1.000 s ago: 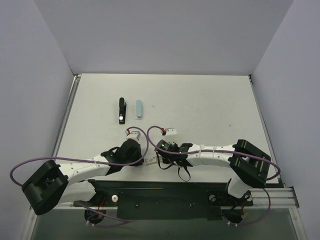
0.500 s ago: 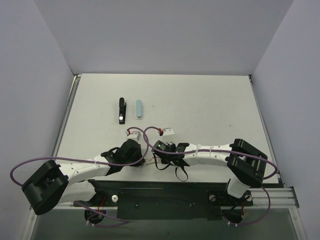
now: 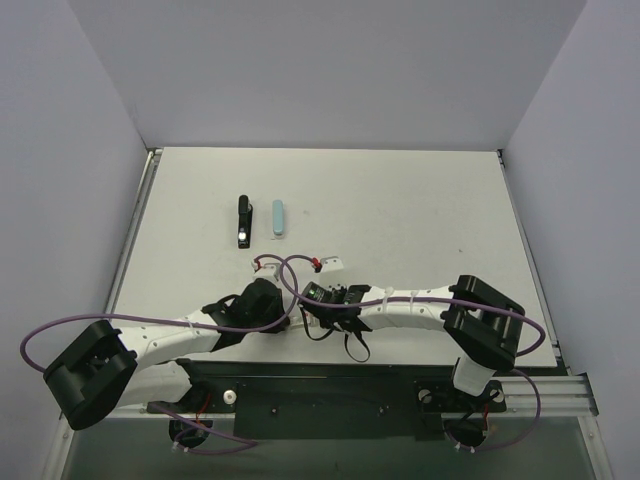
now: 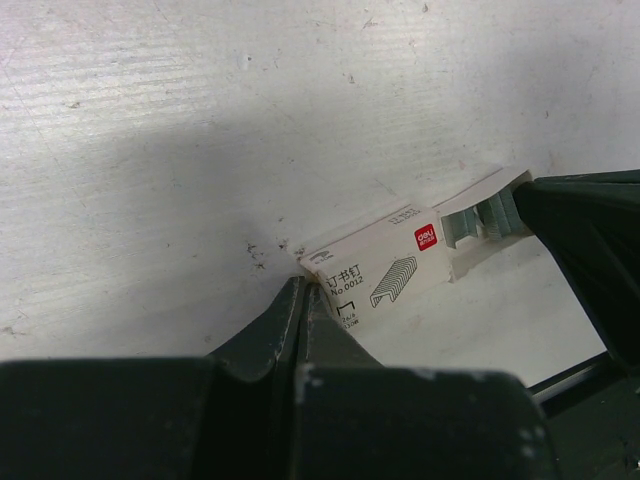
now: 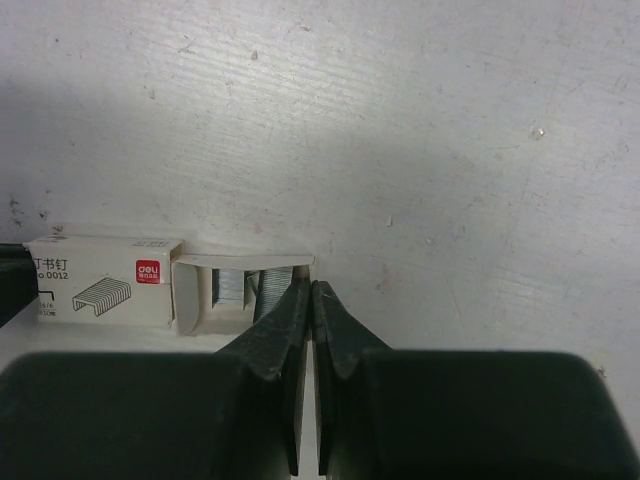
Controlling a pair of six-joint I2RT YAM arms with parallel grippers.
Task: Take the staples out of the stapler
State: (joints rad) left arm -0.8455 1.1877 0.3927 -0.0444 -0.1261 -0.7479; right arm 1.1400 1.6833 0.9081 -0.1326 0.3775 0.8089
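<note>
stapler [image 3: 242,221]: black, lies flat on the white table [image 3: 400,200], well beyond the staple box [image 4: 385,272] toward the far wall and a little to the box's left. long axis runs away from the box. no gripper near it.

pale blue oblong piece [image 3: 278,217]: also well beyond the box on the far side, more nearly straight past it, same orientation as the stapler. cannot tell what it is.

staple box: small white carton with a red logo and a staple drawing, lying flat at the near edge of the table. in the top view both wrists cover most of it. its inner tray [image 5: 240,290] is slid partway out of the box's right end, and the staples [image 5: 232,288] show inside as grey strips.

left gripper [image 4: 303,292]: at the box's left end, 2 fingers clenched together, tips touching the box's near-left corner. cannot tell whether any cardboard is pinched between them.

right gripper [image 5: 310,295]: at the box's right end, 2 fingers pressed together, tips against the outer end wall of the tray. cannot tell whether they pinch that wall or only touch it.

both arms reach in toward the box from opposite ends, 1 per end.
</note>
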